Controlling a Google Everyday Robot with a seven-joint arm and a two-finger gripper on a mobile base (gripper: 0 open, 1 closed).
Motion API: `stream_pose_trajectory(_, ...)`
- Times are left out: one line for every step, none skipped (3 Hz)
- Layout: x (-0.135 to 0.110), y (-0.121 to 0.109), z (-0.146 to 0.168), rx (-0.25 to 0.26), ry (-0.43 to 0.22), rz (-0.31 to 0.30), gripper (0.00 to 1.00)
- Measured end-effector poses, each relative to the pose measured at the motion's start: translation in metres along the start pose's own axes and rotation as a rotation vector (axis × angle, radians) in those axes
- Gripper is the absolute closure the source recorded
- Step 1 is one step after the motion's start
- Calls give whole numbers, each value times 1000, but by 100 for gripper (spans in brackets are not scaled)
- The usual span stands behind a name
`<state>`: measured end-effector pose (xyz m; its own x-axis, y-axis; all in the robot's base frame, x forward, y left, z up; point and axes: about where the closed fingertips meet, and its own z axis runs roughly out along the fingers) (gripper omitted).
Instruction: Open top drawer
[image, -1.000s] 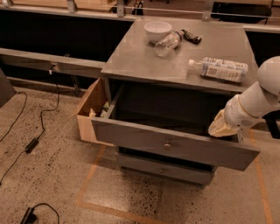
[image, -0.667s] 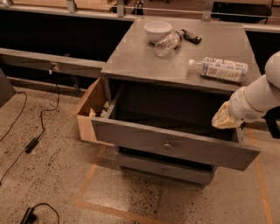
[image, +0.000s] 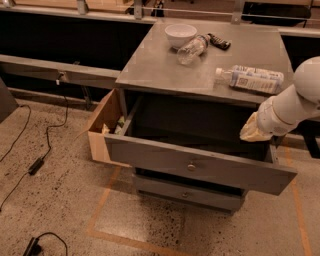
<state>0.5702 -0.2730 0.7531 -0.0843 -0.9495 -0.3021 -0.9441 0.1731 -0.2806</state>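
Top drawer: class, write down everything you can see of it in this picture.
The top drawer is grey painted wood with a tall front panel and one small round metal knob at its centre. It stands pulled well out of the cabinet, its dark inside showing nothing I can make out. The pincer hangs over its right end; contact cannot be told. A cardboard box sits at its left side.

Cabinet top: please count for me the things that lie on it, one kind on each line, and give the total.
Bowls: 1, the white bowl
Bottles: 2, the clear bottle and the labelled bottle, both lying down
Small black devices: 1, the black device
Total: 4
The claw is not counted; it hangs over the right end of the open top drawer.
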Motion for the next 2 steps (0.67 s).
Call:
stream_pose_trajectory(3,-11,25,-11,23,-24,100)
stream_pose_trajectory(9,-20,49,-34,33,-26,100)
